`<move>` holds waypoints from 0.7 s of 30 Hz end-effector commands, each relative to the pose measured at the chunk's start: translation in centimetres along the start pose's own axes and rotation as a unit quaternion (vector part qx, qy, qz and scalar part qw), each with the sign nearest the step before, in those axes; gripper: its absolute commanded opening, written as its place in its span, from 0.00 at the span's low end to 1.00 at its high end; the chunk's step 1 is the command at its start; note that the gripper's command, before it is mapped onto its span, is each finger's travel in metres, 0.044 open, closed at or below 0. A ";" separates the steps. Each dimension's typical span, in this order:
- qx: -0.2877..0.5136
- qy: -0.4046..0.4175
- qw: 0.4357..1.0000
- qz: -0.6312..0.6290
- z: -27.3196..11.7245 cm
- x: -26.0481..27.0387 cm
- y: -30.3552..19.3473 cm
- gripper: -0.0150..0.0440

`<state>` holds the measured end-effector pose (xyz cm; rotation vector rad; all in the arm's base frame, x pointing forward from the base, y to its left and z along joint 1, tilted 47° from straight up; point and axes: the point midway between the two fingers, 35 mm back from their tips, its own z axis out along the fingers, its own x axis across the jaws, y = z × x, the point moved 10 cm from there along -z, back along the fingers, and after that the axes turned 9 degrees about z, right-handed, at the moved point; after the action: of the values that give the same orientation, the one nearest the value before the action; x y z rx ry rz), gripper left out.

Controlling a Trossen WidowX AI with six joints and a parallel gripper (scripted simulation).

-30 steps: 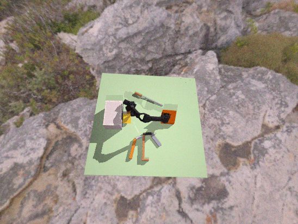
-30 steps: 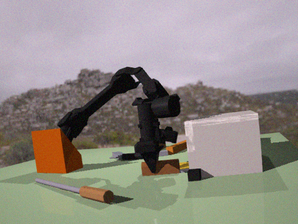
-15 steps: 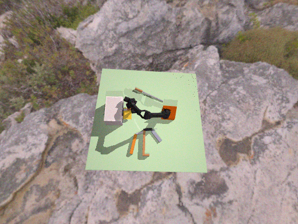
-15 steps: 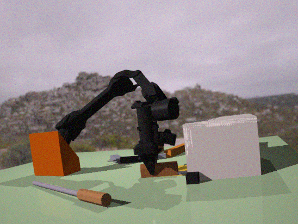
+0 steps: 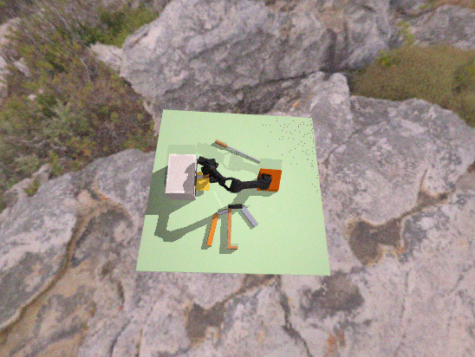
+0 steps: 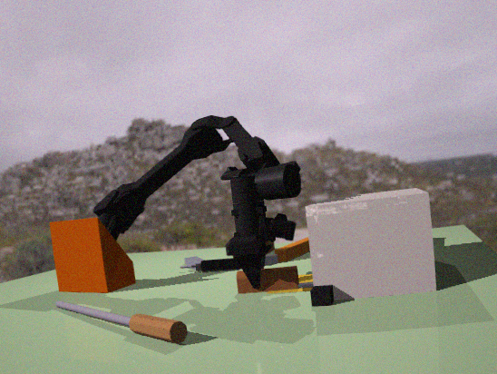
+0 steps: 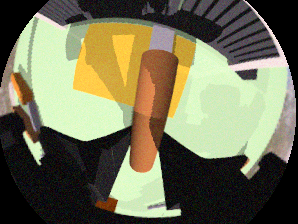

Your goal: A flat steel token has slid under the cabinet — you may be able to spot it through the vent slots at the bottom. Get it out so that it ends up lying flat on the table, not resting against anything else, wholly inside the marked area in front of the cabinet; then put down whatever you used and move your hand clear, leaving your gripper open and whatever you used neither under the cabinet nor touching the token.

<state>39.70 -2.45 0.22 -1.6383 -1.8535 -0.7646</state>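
Observation:
The pale cabinet [image 5: 181,173] [image 6: 372,245] stands at one side of the table; dark vent slots show at the top right of the wrist view. The yellow marked area [image 5: 204,185] [image 7: 100,65] lies in front of it. My gripper [image 6: 258,285] [image 7: 147,131] is shut on the brown cylindrical handle [image 6: 281,278] [image 7: 159,90] of a tool, low over the table. The tool's flat grey blade [image 7: 162,39] runs across the marked area toward the cabinet; its far end is hidden. I cannot make out the steel token in any view.
A rod with a wooden handle [image 5: 221,144] [image 6: 156,328] lies to one side. An orange tool [image 5: 212,230], a brown hooked tool [image 5: 230,230] and a grey-bladed piece [image 5: 249,217] lie on the other. A small black block [image 6: 322,295] sits by the cabinet's front corner.

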 end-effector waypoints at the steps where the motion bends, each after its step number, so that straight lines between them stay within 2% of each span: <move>1: 0.000 0.004 1.000 -0.003 0.1 0.8 0.0 0.25; 21: 0.000 0.004 1.000 -0.003 0.1 0.8 -1.0 0.25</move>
<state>39.08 -1.86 0.79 -1.6349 -1.8579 -0.7667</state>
